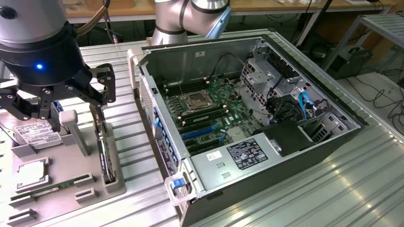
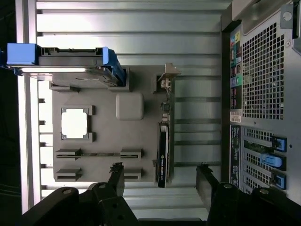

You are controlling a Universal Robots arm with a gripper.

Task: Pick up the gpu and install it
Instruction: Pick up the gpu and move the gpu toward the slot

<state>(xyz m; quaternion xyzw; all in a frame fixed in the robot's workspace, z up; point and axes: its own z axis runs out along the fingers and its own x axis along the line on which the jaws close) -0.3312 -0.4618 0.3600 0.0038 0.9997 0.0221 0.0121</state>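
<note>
**Hovering with open jaws over the thin, flat, dark rectangular gpu card (image 1: pixel 105 146) that stands on edge in its holder**

Standing on one long edge, the gpu (image 2: pixel 163 141) sits in a narrow slot at the side of a pale grey moulded holder tray (image 1: pixel 66 164) nearest the open grey metal computer tower (image 1: pixel 189 59). Tray and tower both rest on the ribbed metal desk (image 1: pixel 303 198), and the card is well apart from the green motherboard (image 1: pixel 218 111) inside the tower.

From the wrist view the card is a slim black strip with a narrow pale silver metal bracket (image 2: pixel 167 77) closing one end. Some small pale lettering shows on it, too small to read.

The jaws are spread wide and grip nothing. In the wrist view one finger lies to each side of the card's line, both clear of it.

By its build the card is probably light and stiff, so it should lift without sagging. It is also likely fragile: the faces carry small parts, and the edge down in the slot presumably carries the contacts. The sensible hold is across the two flat faces along the free upper edge, near the middle of its length so it hangs level, away from the bracket. The faces look smooth and may slip under a light squeeze, while a hard squeeze could harm the board.
</note>
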